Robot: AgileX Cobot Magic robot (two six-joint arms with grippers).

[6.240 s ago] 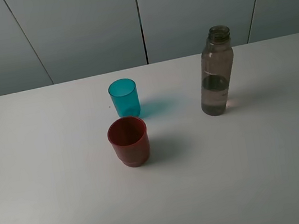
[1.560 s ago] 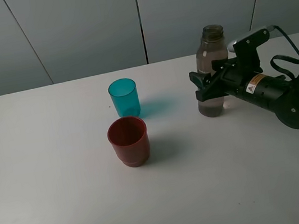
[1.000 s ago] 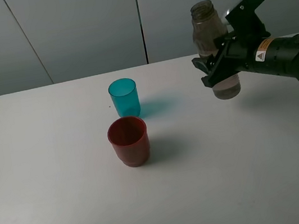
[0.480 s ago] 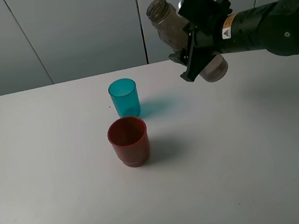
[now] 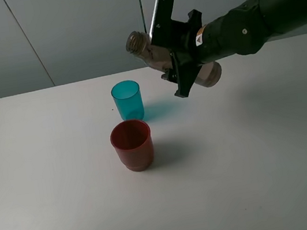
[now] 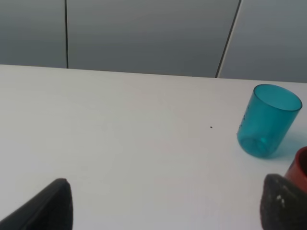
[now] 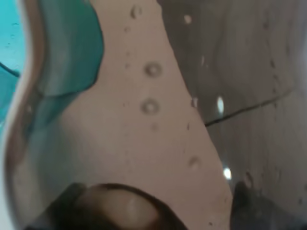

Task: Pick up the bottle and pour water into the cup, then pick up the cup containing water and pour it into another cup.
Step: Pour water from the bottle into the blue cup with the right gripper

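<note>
**Right gripper** [image 5: 180, 71]: jaws clamped across the body of the grey-brown bottle [image 5: 152, 51]. The wrist view is filled by the bottle's wet, droplet-beaded wall, with teal showing through it.

**Bottle:** held clear of the white worktop [image 5: 65, 181], over its far half and a little right of centre. It is tilted steeply, the base toward the right edge and the open threaded mouth toward the left. The mouth appears to sit above and just to the right of the teal cup [image 5: 127, 100], not yet squarely over its rim. No stream is visible, so the pour is judged to be about to begin.

**Cups:** the teal cup stands upright toward the far edge, left of centre. The red cup [image 5: 132, 144] stands upright just beside it on the near side; the two are apart. Whether either holds water cannot be told.

**Left gripper** [image 6: 168, 213]: jaws apart with nothing between them, low over the worktop on the left side and facing both cups.

**Hazards:**
- More tilt before the mouth is centred would send water onto the worktop to the right of the teal cup.
- The cup is narrow, so a sudden surge could overshoot it or splash into the red cup.
- The smooth, wet bottle could rotate or slip in the jaws.
- A low mouth could knock the light cup over.
</note>
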